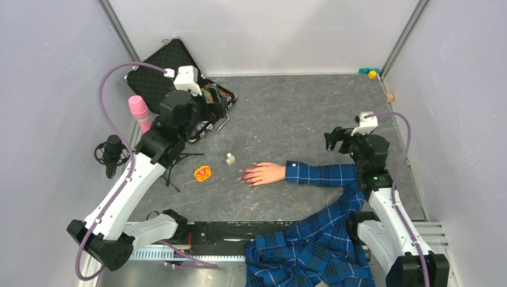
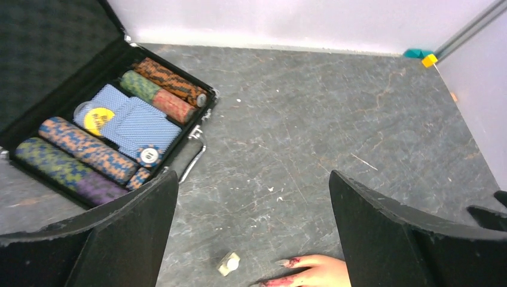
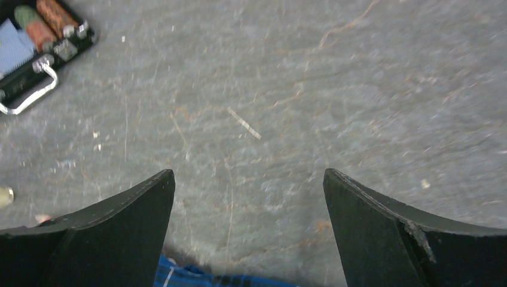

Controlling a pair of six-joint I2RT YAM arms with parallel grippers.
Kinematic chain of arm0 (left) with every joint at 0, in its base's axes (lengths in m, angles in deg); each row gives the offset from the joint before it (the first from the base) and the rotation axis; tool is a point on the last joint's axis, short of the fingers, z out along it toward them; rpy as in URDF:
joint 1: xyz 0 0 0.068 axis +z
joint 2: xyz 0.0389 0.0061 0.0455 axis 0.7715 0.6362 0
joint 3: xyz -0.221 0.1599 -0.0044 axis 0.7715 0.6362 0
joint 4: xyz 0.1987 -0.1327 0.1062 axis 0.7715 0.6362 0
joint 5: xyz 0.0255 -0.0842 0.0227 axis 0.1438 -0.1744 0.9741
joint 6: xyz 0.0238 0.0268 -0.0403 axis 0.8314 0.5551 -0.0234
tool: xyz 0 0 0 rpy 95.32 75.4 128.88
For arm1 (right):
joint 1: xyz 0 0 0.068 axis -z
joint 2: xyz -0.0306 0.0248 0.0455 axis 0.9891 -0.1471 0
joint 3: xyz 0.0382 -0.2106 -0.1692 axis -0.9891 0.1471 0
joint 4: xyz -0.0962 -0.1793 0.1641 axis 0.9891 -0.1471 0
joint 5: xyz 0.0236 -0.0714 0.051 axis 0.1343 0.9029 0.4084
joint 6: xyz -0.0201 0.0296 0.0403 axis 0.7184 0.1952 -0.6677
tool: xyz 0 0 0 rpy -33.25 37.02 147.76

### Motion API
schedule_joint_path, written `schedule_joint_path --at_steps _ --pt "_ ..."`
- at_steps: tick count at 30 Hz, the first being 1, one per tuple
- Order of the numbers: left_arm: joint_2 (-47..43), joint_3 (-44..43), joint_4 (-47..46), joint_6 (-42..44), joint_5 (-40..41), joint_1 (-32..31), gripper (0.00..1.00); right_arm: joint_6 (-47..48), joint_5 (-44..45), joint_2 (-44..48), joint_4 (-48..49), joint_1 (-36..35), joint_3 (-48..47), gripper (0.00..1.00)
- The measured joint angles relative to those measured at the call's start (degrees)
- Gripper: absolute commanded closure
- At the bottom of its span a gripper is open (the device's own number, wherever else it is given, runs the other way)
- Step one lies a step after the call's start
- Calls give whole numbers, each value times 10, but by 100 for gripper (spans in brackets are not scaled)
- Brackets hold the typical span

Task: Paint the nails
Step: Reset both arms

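A flesh-coloured mannequin hand (image 1: pixel 266 173) lies palm down mid-table, its blue plaid sleeve (image 1: pixel 320 174) running right. The nails (image 1: pixel 245 177) point left; in the left wrist view the nails (image 2: pixel 287 262) and fingertips are smeared red. A small clear bottle (image 1: pixel 230 159) with a white cap stands just left of the fingers, and the bottle (image 2: pixel 229 263) also shows in the left wrist view. My left gripper (image 1: pixel 216 106) hangs open and empty by the case, well behind the hand; its jaws (image 2: pixel 252 174) frame bare table. My right gripper (image 1: pixel 336 140) is open and empty just beyond the sleeve (image 3: pixel 197 278), its jaws (image 3: pixel 249 172) spread wide.
An open black case (image 1: pixel 179 72) with poker chips and cards (image 2: pixel 128 122) sits at the back left. A pink bottle (image 1: pixel 139 110), a microphone (image 1: pixel 112 149), a small black tripod (image 1: pixel 179 161) and an orange object (image 1: pixel 203 173) are on the left. Plaid cloth (image 1: pixel 311 251) heaps at the near edge.
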State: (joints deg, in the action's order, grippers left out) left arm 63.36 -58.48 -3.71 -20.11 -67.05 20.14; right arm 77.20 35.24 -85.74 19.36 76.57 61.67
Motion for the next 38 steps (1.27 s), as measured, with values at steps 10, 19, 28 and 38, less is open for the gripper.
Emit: schedule_joint_path --at_steps 10,19,28,38 --pt "-142 -46 124 31 56 8 0 17 -9 127 20 45 -27 2" --pt "-299 94 108 69 109 8 0 30 24 228 110 45 75 2" --pt "-300 116 107 73 125 8 0 44 34 228 110 45 78 2" --pt "-302 120 101 73 125 8 0 50 35 231 109 45 78 2"
